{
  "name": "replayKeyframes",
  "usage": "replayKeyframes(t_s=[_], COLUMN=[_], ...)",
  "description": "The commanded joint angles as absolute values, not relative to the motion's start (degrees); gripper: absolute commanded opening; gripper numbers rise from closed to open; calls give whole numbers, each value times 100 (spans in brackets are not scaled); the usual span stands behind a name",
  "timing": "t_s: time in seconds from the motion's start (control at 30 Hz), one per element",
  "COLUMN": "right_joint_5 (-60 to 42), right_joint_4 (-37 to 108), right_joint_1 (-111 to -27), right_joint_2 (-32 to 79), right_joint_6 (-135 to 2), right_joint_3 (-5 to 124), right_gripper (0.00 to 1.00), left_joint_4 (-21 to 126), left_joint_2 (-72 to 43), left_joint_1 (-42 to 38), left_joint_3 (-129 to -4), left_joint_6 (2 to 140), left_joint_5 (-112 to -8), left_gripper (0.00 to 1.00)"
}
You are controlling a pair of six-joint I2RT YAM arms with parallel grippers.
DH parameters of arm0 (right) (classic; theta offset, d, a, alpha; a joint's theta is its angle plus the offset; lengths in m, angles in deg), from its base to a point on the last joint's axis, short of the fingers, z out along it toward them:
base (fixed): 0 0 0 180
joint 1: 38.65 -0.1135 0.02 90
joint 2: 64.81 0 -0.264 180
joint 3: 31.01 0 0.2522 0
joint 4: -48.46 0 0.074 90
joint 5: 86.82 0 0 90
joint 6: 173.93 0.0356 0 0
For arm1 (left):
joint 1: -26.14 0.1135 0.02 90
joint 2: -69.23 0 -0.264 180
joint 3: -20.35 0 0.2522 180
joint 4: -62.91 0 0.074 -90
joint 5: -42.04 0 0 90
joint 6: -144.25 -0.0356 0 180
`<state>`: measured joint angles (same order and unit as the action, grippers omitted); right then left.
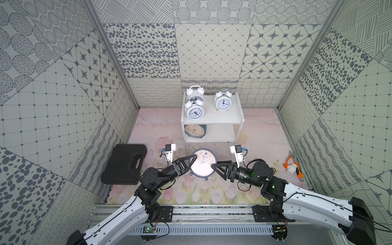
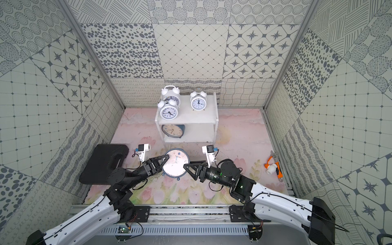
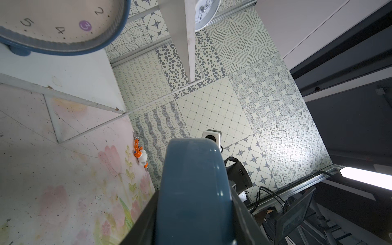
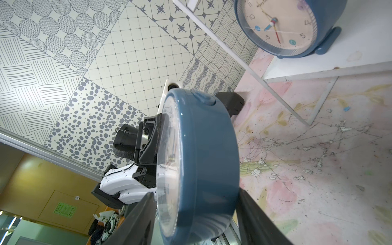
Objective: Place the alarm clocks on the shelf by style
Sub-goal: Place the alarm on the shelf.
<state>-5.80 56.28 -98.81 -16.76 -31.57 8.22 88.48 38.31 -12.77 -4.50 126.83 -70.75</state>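
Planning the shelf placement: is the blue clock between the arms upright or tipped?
Tipped back, face up: in both top views the blue clock shows its whole dial to the camera.

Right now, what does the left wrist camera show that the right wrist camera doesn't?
Only left wrist: the orange tool by the wall and a white clock on the upper board of the shelf. Only right wrist: the glass face of the held blue clock and the hands of the shelved blue clock. Both: the two blue clocks, the shelf's lower board, the floral mat.
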Motion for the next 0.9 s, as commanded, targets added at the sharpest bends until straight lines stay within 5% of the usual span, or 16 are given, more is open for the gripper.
replayKeyframes(t_s=[0.0, 0.57, 0.73, 0.87], right_joint_5=[-675, -673, -545, -404], right_joint_4=[6326, 6254, 5132, 3995], right_joint_1=[-9908, -9909, -9907, -9883], right_joint_2=[-1501, -1525, -1884, -2154], right_joint_6=[-2970, -2996, -3523, -4031], right_joint_3=[722, 719, 1112, 1600], right_gripper=[60, 36, 32, 29], left_joint_4=[9738, 9399, 8945, 8651], left_joint_2=[3808, 3732, 3835, 3956], left_joint_1=[-1296, -1297, -1295, -1292], left_joint_3=[-440, -326, -347, -365], left_joint_6=[12766, 12695, 12552, 12494], left_joint_5=[-7024, -7131, -7237, -7383], left_gripper=[20, 22, 54, 62])
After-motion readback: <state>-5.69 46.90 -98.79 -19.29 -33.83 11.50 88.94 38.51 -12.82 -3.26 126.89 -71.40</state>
